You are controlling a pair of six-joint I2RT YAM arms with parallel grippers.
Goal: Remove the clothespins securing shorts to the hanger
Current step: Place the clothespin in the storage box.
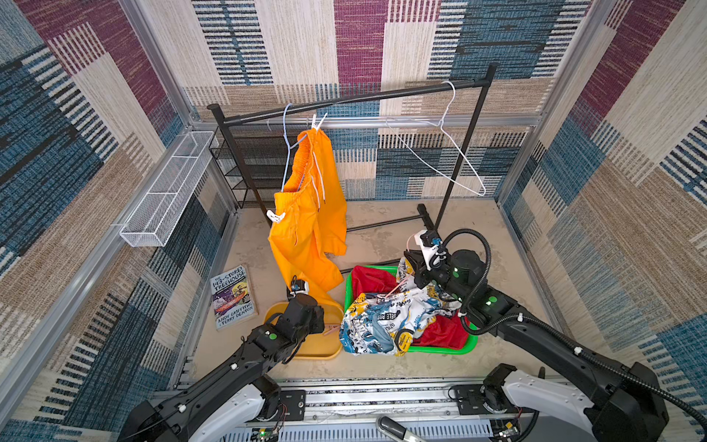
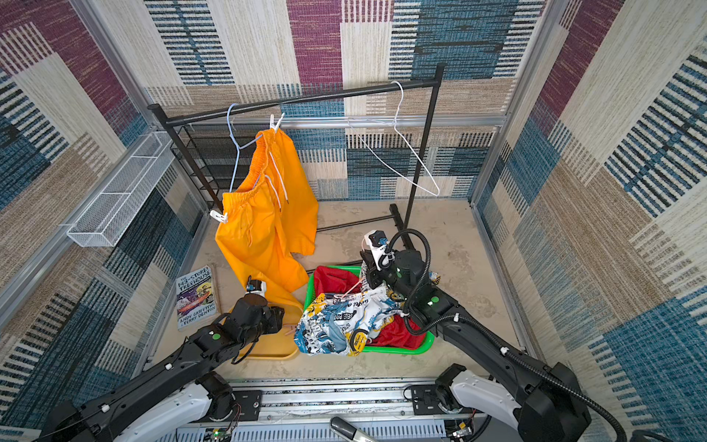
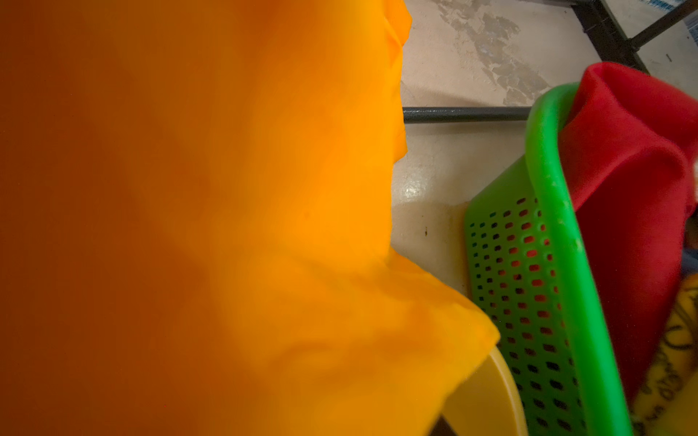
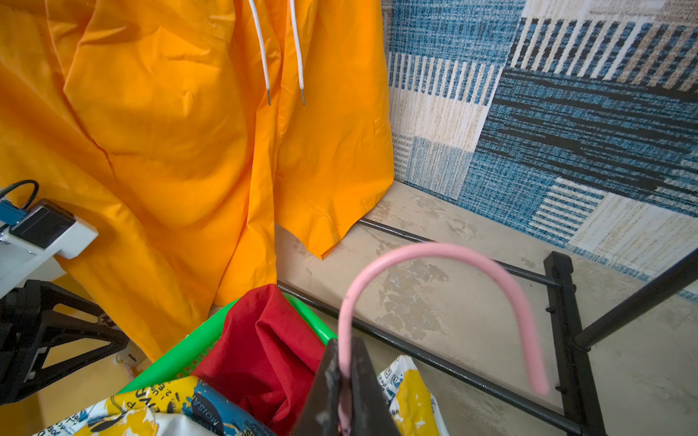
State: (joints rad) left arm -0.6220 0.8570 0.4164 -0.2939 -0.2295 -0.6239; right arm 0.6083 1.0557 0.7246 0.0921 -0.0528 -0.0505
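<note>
Right gripper: clamped on pink hanger
Left gripper: jaws open, exact spacing cannot be told
Orange shorts: pinned by white clothespins

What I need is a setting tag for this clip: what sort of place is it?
Probably a staged laundry corner in a robot test cell: carpet-tile walls, a black garment rail holding pegged orange shorts, and a green basket of other shorts on the floor.

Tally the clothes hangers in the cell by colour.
Pale blue hanger: 1
White hanger: 1
Pink hanger: 1
Total: 3
</note>
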